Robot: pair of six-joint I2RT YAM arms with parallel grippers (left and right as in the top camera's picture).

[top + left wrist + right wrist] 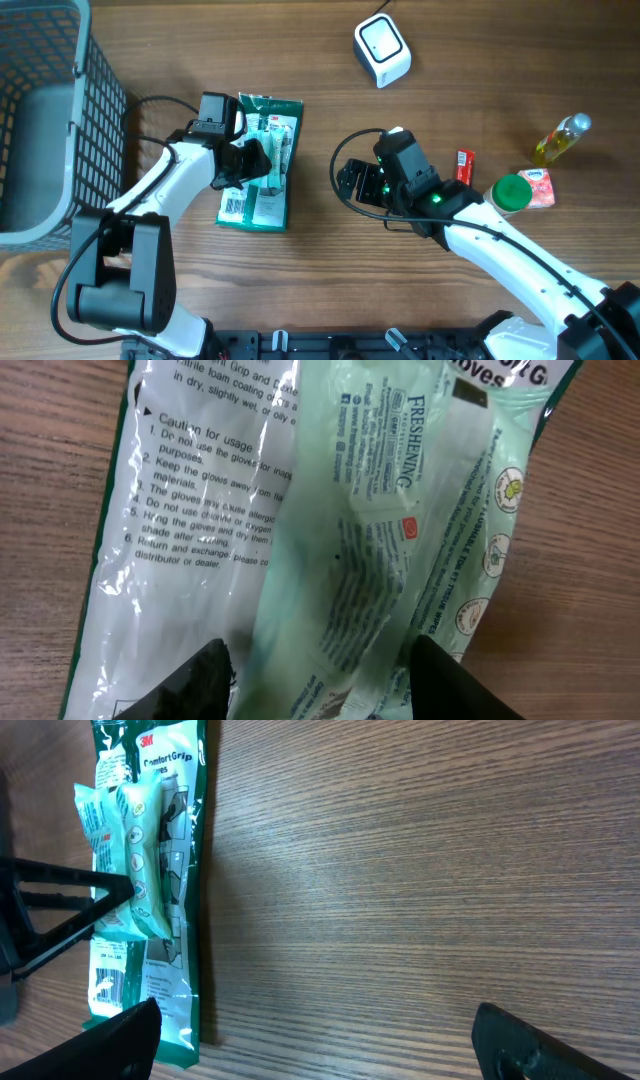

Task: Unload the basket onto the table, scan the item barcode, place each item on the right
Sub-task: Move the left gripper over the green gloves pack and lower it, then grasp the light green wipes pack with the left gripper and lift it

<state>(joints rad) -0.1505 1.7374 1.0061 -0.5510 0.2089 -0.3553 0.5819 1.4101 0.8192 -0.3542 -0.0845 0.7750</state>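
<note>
The glove pack [268, 205] lies flat on the table [330, 270], its long axis running away from the robot, with a slim pale packet [370, 530] on top. The left gripper [325, 680] is right over it, fingers parted to either side of that packet across its width, though whether they grip it cannot be told. The right gripper [315, 1040], jaws spread wide and empty, sits well apart to the right. The left arm is clearly nearer, and the white scanner [382, 50] lies beyond the pack's far end, off to the right.

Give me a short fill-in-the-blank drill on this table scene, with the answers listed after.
The right gripper has its jaws ____ and holds nothing.
The wire basket stands at the ____ edge of the overhead view.
The left gripper is over the ____ glove package.
Answers: open; left; green.
</note>
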